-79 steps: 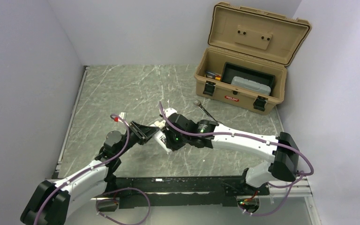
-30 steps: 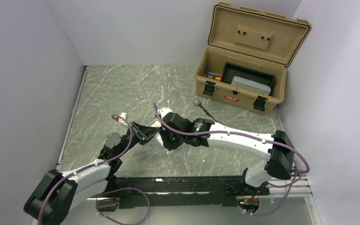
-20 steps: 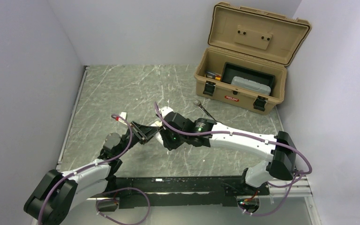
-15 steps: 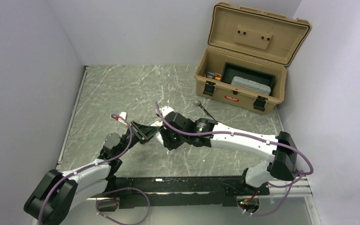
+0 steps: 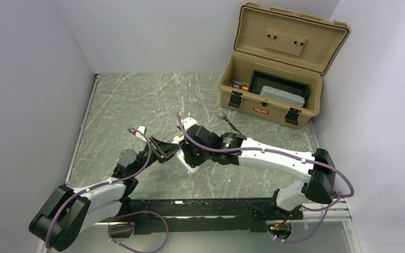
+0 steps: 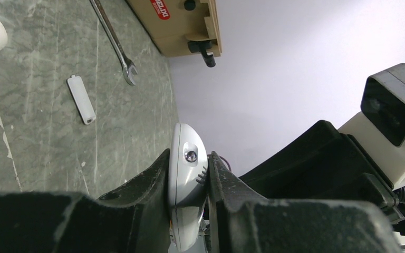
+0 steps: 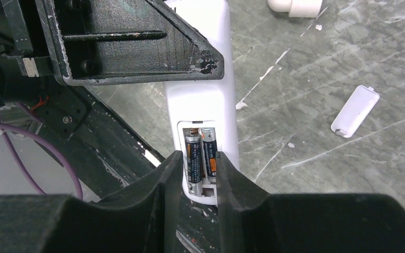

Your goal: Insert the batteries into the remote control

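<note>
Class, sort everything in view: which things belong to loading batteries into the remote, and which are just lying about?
Part of the job: remote control, clamped in the left gripper; two batteries, in its open compartment, one not fully seated; loose white battery cover on the table.
Lying about: wrench; tan toolbox; white pipe fitting.

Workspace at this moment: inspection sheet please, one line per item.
Surface: grey marbled table, white-streaked.
Job's things: remote control held, compartment open, two batteries side by side, one not fully seated; its cover lies on the table.
Clutter: wrench, white pipe fitting, open tan toolbox.
End effectors: left end effector shut on the remote control; right end effector flanks the batteries, contact unclear.
Cables: purple cables along both arms.
Surroundings: plain pale walls.
</note>
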